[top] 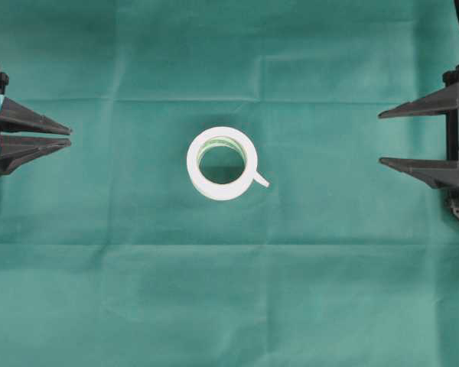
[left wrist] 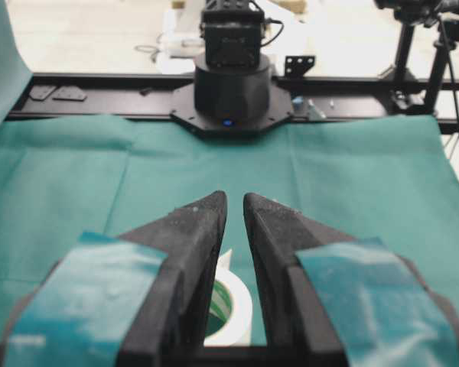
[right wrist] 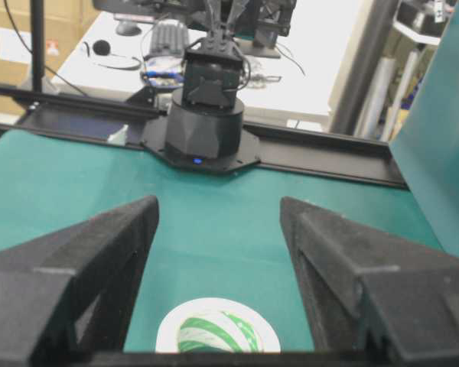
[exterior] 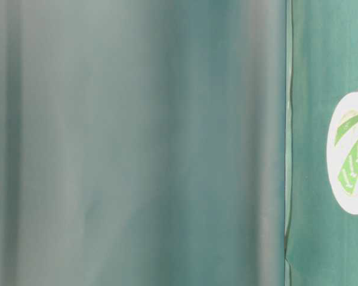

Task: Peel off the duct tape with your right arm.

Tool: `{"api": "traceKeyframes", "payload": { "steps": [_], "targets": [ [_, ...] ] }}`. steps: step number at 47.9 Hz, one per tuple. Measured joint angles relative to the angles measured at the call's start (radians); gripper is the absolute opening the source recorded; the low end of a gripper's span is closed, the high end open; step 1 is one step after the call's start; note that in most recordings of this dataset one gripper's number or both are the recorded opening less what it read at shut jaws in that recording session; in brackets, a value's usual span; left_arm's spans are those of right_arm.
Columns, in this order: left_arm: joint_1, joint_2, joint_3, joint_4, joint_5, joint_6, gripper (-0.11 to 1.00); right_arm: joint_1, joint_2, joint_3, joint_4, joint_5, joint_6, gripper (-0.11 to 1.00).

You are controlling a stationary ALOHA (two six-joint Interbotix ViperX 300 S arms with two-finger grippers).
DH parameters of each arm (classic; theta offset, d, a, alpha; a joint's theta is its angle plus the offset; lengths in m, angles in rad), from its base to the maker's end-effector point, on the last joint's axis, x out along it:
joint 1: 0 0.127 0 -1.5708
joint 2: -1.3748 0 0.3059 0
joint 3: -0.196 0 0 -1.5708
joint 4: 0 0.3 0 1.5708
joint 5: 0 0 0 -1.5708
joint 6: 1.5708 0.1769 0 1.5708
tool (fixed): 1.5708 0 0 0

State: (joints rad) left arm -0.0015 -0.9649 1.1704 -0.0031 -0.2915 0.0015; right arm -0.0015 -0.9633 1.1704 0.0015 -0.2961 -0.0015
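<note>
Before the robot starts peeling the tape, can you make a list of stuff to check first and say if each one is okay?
1. The duct tape lies flat in the middle of the green cloth: ok.
2. Its loose strip end sticks out toward the right side: ok.
3. The right gripper is open wide enough to take the strip: ok.
4. The right gripper is near the strip: not ok, it is far off at the edge.
5. The left gripper is out of the way: ok, nearly closed and holding nothing.
6. Whether the roll will stay put when pulled: cannot tell.
</note>
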Motion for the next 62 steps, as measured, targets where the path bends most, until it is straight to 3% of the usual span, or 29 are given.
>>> {"api": "traceKeyframes", "payload": {
  "steps": [2, 8, 23, 28, 33, 37, 41, 48, 51, 62],
  "targets": [
    [0.000, -0.003, 0.012, -0.002, -0.014, 0.000, 0.21, 0.000, 0.000, 0.005, 0.000, -0.002, 0.000, 0.22],
    [-0.003, -0.018, 0.058, -0.006, -0.061, -0.005, 0.01, 0.000, 0.000, 0.044, -0.002, -0.002, 0.005, 0.01],
    [-0.017, -0.012, 0.098, -0.009, -0.100, -0.008, 0.00, -0.002, -0.005, 0.094, -0.003, -0.006, 0.008, -0.07],
    [-0.018, -0.003, 0.098, -0.008, -0.103, -0.008, 0.01, -0.002, -0.006, 0.097, -0.003, -0.012, 0.008, 0.01],
    [-0.018, 0.005, 0.100, -0.009, -0.107, -0.008, 0.01, -0.002, -0.006, 0.100, -0.002, -0.015, 0.008, 0.21],
    [-0.020, 0.012, 0.098, -0.009, -0.109, -0.009, 0.13, -0.002, -0.005, 0.101, -0.003, -0.015, 0.008, 0.44],
    [-0.021, 0.021, 0.098, -0.009, -0.114, -0.009, 0.33, -0.002, -0.005, 0.104, -0.003, -0.015, 0.008, 0.65],
    [-0.023, 0.057, 0.098, -0.009, -0.137, -0.008, 0.77, -0.002, -0.005, 0.103, -0.003, -0.018, 0.008, 0.65],
    [-0.023, 0.077, 0.097, -0.009, -0.150, -0.011, 0.90, 0.000, -0.006, 0.103, -0.003, -0.021, 0.008, 0.65],
    [-0.025, 0.172, 0.051, -0.009, -0.204, -0.009, 0.94, -0.002, 0.003, 0.104, -0.003, -0.026, 0.008, 0.65]
  ]
}}
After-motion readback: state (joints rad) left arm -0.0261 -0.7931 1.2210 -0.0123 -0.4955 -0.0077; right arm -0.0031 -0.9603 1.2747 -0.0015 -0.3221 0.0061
